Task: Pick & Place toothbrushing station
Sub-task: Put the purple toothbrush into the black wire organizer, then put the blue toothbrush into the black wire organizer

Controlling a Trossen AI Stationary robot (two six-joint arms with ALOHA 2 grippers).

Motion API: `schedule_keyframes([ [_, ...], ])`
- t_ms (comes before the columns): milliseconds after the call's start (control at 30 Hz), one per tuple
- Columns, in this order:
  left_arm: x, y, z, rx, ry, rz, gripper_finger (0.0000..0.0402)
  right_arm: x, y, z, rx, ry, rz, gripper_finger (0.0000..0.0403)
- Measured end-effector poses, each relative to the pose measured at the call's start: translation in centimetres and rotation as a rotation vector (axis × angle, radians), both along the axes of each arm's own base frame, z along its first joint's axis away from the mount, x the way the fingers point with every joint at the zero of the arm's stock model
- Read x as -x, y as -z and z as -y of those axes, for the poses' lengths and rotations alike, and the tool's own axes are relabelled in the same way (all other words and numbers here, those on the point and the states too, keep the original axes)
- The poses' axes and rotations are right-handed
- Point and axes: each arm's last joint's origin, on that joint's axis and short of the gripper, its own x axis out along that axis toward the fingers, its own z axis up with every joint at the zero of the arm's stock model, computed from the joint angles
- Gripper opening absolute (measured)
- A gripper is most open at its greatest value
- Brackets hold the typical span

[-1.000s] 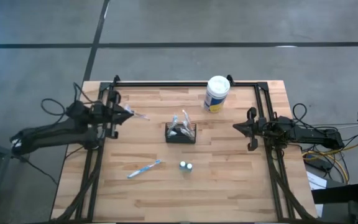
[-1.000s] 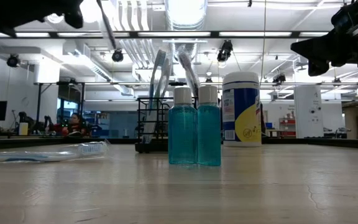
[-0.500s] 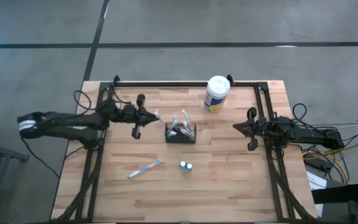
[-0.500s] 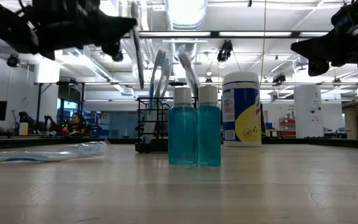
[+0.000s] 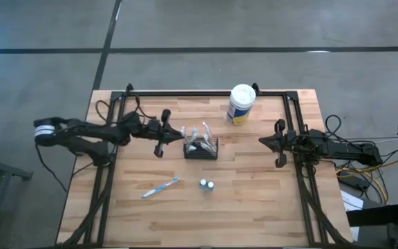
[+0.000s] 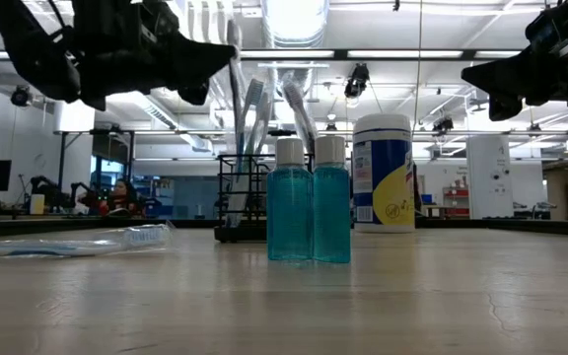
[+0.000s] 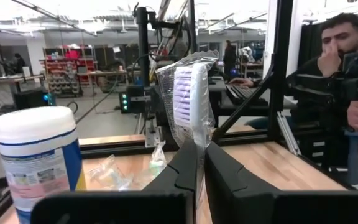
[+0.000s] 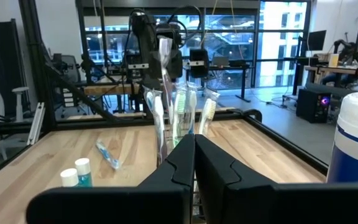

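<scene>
A: Left claw (image 5: 173, 131)?
B: Clamping a wrapped toothbrush (image 7: 190, 102), hanging in the air just beside the toothbrushing station (image 5: 201, 147).
A: Where's the station sitting?
B: Mid-counter (image 5: 254, 200), toothbrushes already standing in it, white canister (image 5: 241, 104) behind, two blue bottles (image 5: 206, 185) in front.
A: Right claw (image 5: 279, 143)?
B: Waiting at the counter's right edge, fingers together, holding nothing.

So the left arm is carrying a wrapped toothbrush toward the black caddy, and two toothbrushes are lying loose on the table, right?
Not quite: the high view shows only one loose toothbrush on the table. The rest holds: the left gripper carries a wrapped toothbrush near the black caddy.
</scene>
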Motion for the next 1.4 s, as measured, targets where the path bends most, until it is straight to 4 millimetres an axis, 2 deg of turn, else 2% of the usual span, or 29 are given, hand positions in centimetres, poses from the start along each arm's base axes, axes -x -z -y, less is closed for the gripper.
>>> schedule_keyframes([
  [200,-1.2,1.6,-0.2,0.021,0.006,-0.073,0.0013,0.0,0.0,0.0,0.000,0.000,0.000,0.0008],
  [633,-2.2,5.3,-0.5,0.020,0.002,-0.214,0.0014,0.0,0.0,0.0,0.000,0.000,0.000,0.0008],
  [900,-2.6,6.4,-0.6,0.043,0.006,-0.239,0.0018,0.0,0.0,0.0,0.000,0.000,0.000,0.0008],
  [1100,-2.3,6.2,-0.5,0.077,0.006,-0.265,0.0065,0.0,0.0,0.0,0.000,0.000,0.000,0.0008],
  [1233,-1.7,4.5,-0.4,0.050,0.014,-0.215,0.0114,0.0,0.0,0.0,0.000,0.000,-0.001,0.0008],
  [1400,-0.6,3.0,-0.1,0.049,-0.015,-0.236,0.0173,0.0,0.0,0.0,0.004,0.000,-0.002,0.0008],
])
